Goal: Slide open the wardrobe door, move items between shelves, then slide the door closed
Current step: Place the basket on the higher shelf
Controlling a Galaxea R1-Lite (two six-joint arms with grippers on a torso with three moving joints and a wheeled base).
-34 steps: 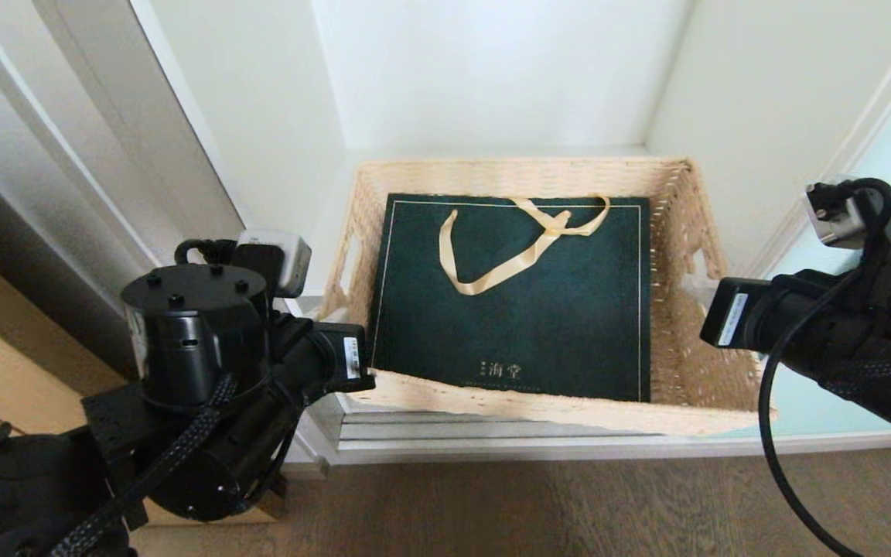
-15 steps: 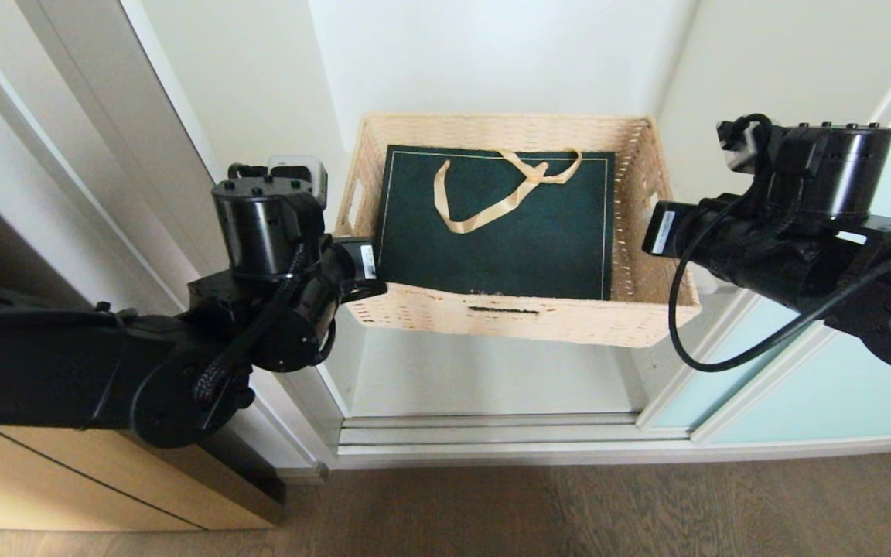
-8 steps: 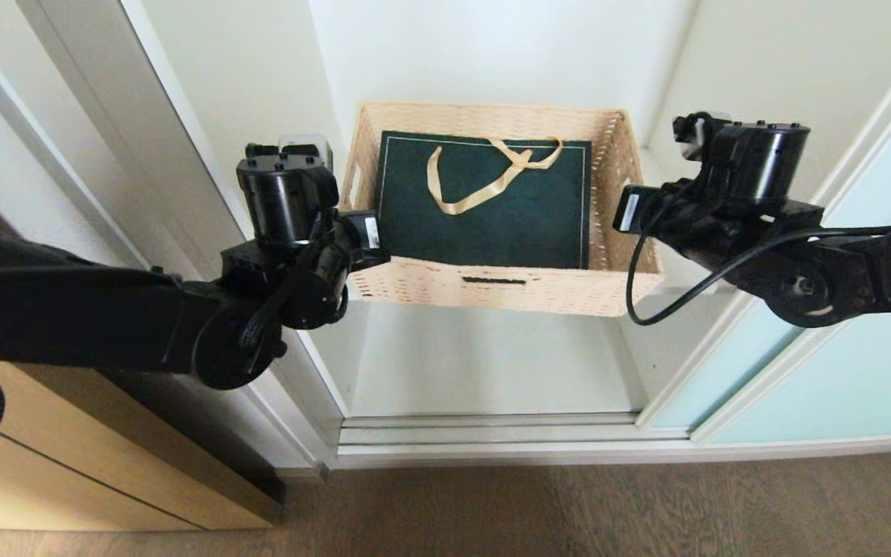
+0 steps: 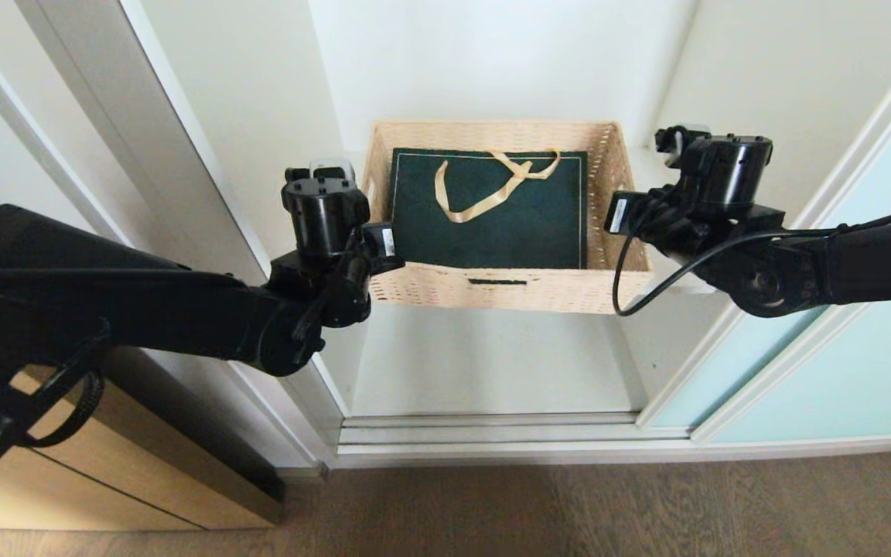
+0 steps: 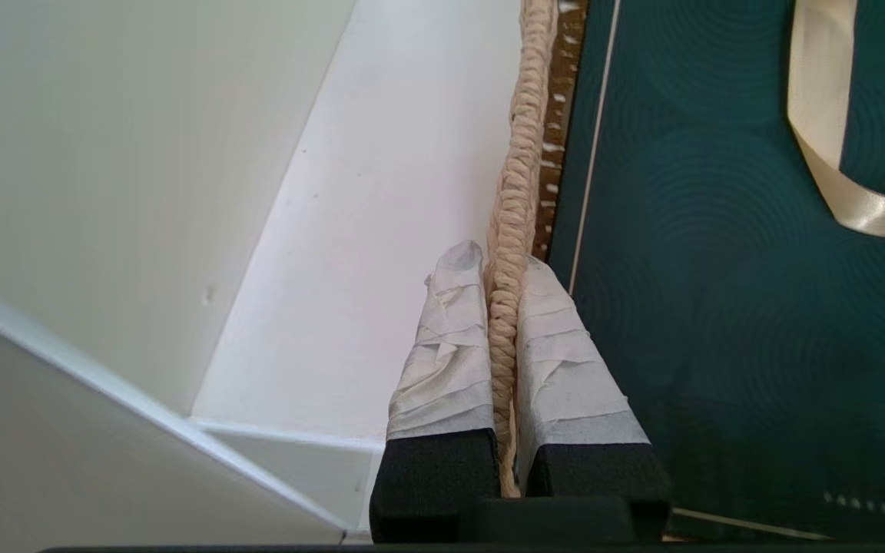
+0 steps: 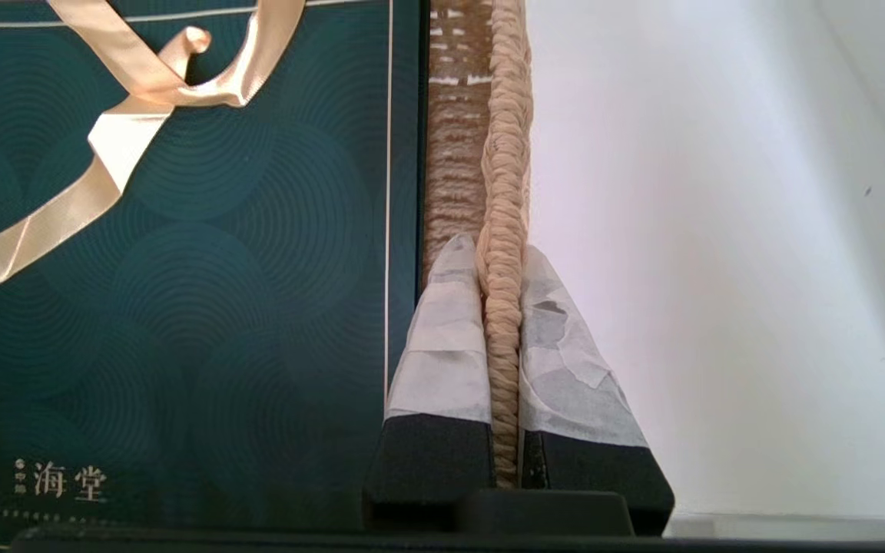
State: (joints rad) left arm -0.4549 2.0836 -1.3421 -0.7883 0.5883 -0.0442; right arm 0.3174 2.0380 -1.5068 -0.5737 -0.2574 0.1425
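From the head camera I see my basket (image 4: 492, 288) sitting deeper in the wardrobe than it did a second ago, when it hung nearer the opening; both arms have stretched further in. The left pincer (image 4: 385, 246) has the basket's left rim, the right pincer (image 4: 620, 218) its right rim. The green bag (image 4: 492, 224) lies flat inside with its gold ribbon (image 4: 492, 189) on top. Below the basket the white shelf (image 4: 484, 363) is bare, white walls close in on both sides, the frosted sliding door (image 4: 824, 371) stands pushed to the right, a light wood cabinet front (image 4: 90, 487) is at lower left, and the brown wood floor (image 4: 569, 503) runs along the bottom.

On my left wrist camera the left pincer (image 5: 500, 265) is closed tight on the braided rim (image 5: 515, 192), one taped finger (image 5: 450, 338) outside it, the other inside against the bag (image 5: 719, 269). A white board (image 5: 381, 230) lies beyond.

On my right wrist camera the right pincer (image 6: 498, 257) is clamped on the opposite rim (image 6: 505, 153) the same way, bag (image 6: 220, 307) on one side, a white board (image 6: 681, 269) on the other.
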